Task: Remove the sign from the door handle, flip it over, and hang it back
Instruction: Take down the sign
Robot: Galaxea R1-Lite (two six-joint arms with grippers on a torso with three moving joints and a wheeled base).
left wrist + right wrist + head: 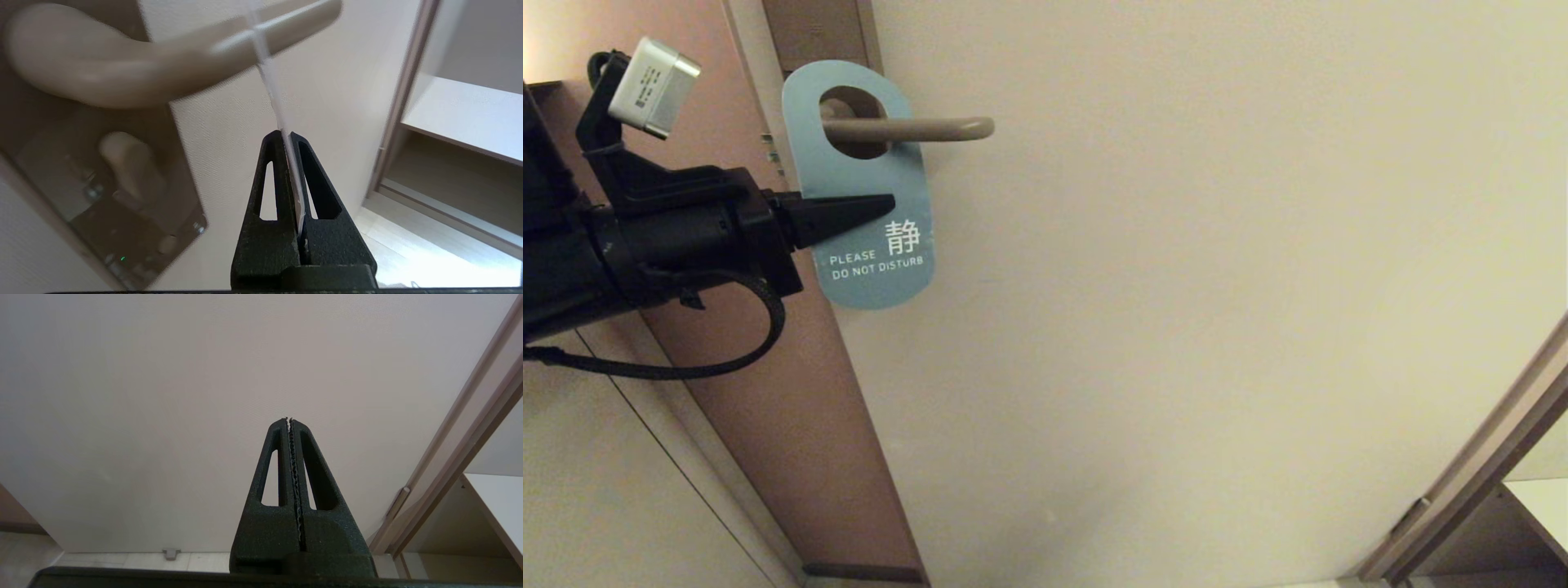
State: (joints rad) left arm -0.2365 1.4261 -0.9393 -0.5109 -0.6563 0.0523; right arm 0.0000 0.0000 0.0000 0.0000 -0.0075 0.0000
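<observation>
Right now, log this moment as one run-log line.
left gripper: shut on sign | sign: teal face out, hanging on door handle | right gripper: shut, empty, parked

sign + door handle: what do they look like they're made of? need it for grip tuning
Sign: thin stiff card, possibly laminated or plastic. Matte teal face with white print; edge-on in the left pincer it shows as a pale sliver and stays flat.

Door handle: looks like metal, matte bronze-beige. Smooth rounded bar with soft highlights and no seams; a coated finish can't be ruled out.
</observation>
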